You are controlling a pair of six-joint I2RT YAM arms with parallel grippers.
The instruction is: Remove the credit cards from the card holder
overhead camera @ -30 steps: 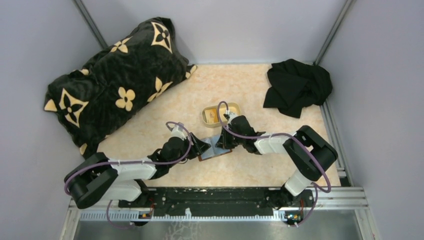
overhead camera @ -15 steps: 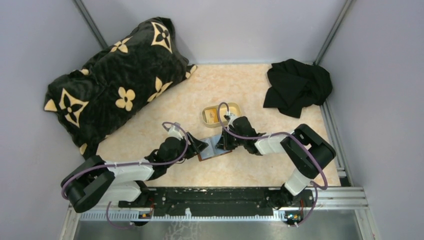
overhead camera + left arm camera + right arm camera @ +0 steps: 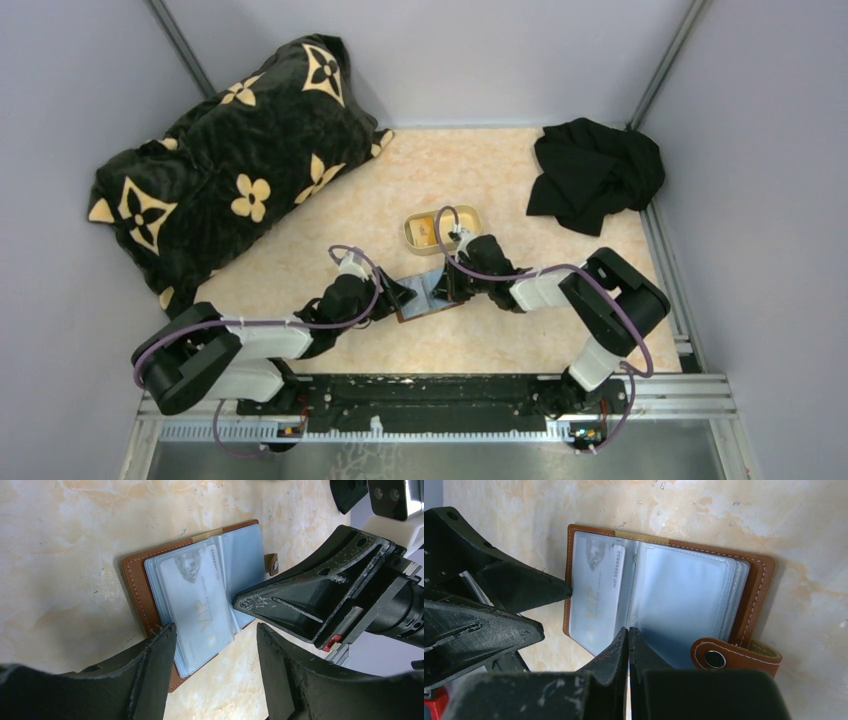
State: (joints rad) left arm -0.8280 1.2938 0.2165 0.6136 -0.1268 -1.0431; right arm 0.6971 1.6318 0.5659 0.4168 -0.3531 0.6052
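One card holder (image 3: 134, 580) unfolded; left fingers (image 3: 152, 672) parted, empty; right fingers (image 3: 616, 652) closed on nothing; tray (image 3: 410, 236) just behind

I am looking into a lab-style robot test cell: plain grey panel walls (image 3: 500, 60) and aluminium corner posts (image 3: 180, 45) are closing around the beige marble-patterned tabletop (image 3: 330, 230), and a toothed silver rail (image 3: 450, 431) is running along its near edge.

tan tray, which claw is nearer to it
Right. The right claw, shut, tips onto the card holder just on the near side of the tray; the left claw, open, is at the holder's left edge, farther off.
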